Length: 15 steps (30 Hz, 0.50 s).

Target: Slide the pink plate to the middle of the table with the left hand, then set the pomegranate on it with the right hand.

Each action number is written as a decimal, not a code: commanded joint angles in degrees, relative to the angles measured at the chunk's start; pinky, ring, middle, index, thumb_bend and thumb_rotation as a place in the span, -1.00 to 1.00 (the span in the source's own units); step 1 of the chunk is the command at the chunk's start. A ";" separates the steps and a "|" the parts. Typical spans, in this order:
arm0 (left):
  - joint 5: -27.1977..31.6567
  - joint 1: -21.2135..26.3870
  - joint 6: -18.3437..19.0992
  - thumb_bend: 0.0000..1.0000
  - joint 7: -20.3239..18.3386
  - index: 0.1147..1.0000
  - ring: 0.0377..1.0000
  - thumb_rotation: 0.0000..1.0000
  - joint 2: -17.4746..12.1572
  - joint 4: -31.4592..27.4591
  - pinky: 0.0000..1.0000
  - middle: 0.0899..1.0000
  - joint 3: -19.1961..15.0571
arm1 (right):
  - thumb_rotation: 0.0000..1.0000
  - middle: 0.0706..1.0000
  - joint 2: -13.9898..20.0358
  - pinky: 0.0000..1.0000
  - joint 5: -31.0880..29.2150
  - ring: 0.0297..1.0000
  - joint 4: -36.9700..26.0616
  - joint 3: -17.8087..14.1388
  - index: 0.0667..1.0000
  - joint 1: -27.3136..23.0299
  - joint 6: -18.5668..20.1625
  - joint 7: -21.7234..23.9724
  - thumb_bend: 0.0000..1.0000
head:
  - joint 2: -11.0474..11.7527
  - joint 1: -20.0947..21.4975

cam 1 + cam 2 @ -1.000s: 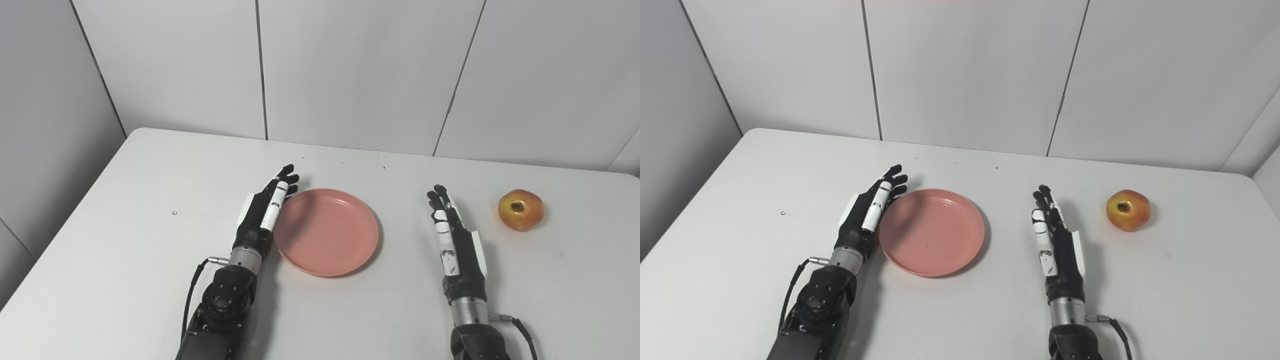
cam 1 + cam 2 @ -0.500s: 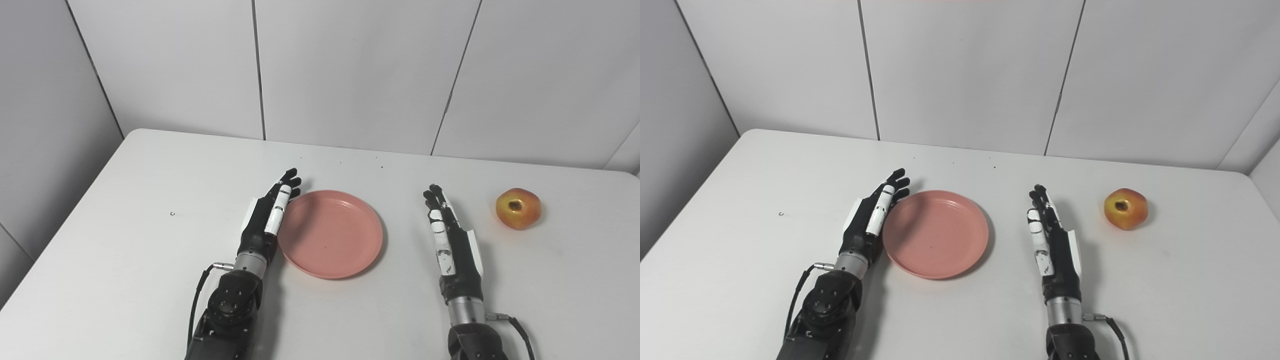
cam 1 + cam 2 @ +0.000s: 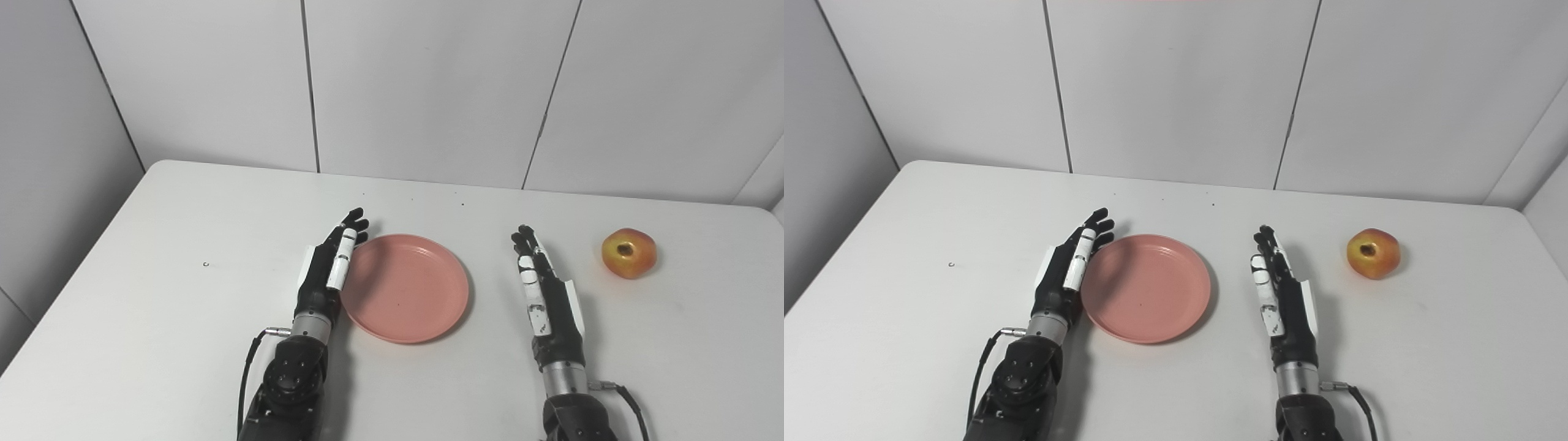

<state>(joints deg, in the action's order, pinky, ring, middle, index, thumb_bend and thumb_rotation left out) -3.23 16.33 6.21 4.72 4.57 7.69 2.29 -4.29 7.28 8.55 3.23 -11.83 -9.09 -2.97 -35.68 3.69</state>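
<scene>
The left hand [image 3: 327, 269], fingers spread and holding nothing, is touching the pink plate's [image 3: 405, 288] left rim at frame centre.

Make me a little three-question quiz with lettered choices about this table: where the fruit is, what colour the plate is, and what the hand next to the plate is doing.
1. Where does the pomegranate lie?
A. on the plate
B. on the table, right of the right hand
C. in the left hand

2. What colour is the plate?
A. pink
B. blue
C. green

3. How is the left hand?
A. gripping the fruit
B. a fist above the plate
C. open, against the plate's left rim

Answers:
1 B: the pomegranate sits on bare table, beyond the right hand.
2 A: the plate is pink.
3 C: the left hand holds nothing, fingers extended.
</scene>
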 commanded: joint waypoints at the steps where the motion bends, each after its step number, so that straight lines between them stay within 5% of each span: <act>1: 0.28 1.06 -2.78 -0.41 -0.70 0.71 0.78 1.00 1.01 -0.10 0.74 0.75 0.94 | 1.00 0.81 -0.67 0.93 0.06 0.87 0.19 0.30 0.82 0.87 0.26 -0.61 0.24 | -0.04 -0.01; 15: 2.74 -0.55 -4.96 -0.44 -2.01 0.79 0.82 1.00 2.27 0.35 0.80 0.82 1.30 | 1.00 0.81 -0.81 0.93 0.27 0.86 -1.20 0.37 0.82 1.62 1.07 -0.40 0.22 | -0.59 0.29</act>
<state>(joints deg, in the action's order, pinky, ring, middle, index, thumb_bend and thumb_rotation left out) -1.15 15.30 2.85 3.63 5.71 8.87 2.93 -4.71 7.49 7.43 3.33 -10.95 -8.72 -2.97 -36.30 4.04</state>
